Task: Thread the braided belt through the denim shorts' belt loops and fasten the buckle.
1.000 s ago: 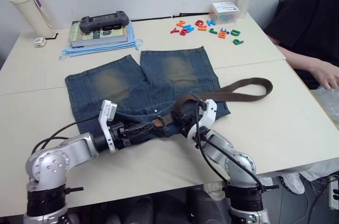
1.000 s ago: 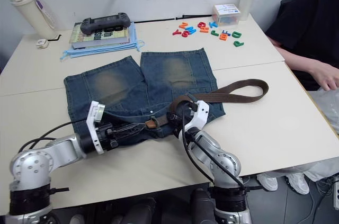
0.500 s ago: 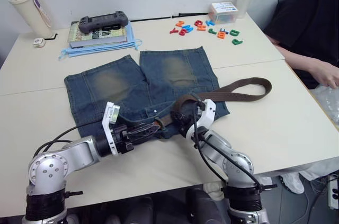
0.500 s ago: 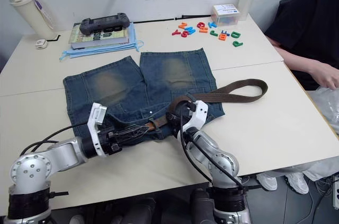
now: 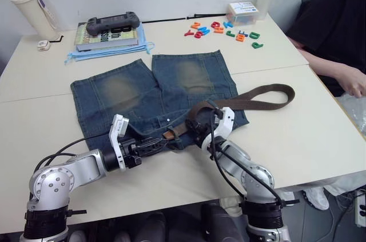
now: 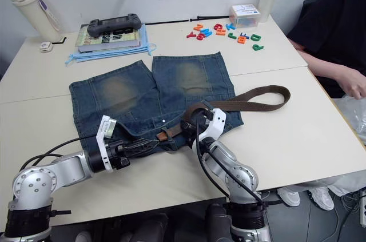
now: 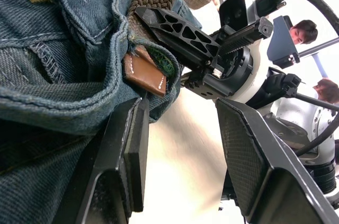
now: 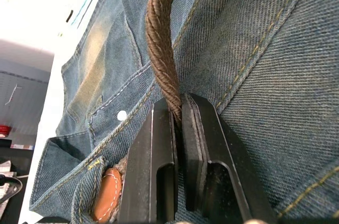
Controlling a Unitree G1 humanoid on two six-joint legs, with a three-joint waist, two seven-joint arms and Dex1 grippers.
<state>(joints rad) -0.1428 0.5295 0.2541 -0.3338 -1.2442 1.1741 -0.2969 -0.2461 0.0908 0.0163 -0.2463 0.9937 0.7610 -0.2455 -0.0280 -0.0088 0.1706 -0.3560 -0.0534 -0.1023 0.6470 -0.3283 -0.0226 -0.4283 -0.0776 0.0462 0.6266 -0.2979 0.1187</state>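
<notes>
The right end effector (image 8: 177, 128) pinches the braided belt (image 8: 161, 44); the left end effector (image 7: 180, 144) is partly open, seemingly empty (tan tip (image 7: 144, 71) just beyond), by the denim shorts (image 5: 137, 96).

No words, brands or numbers are being shown clearly enough to be read. Print is being displayed on the book (image 5: 108, 37) cover under the game controller (image 5: 112, 23), but it cannot be made out. A label is being shown on the small box (image 5: 242, 12) at the far edge of the tabletop (image 5: 309, 127), also unreadable. Coloured plastic letters (image 5: 223, 30) are being left scattered beside it; single shapes cannot be told with certainty.
</notes>
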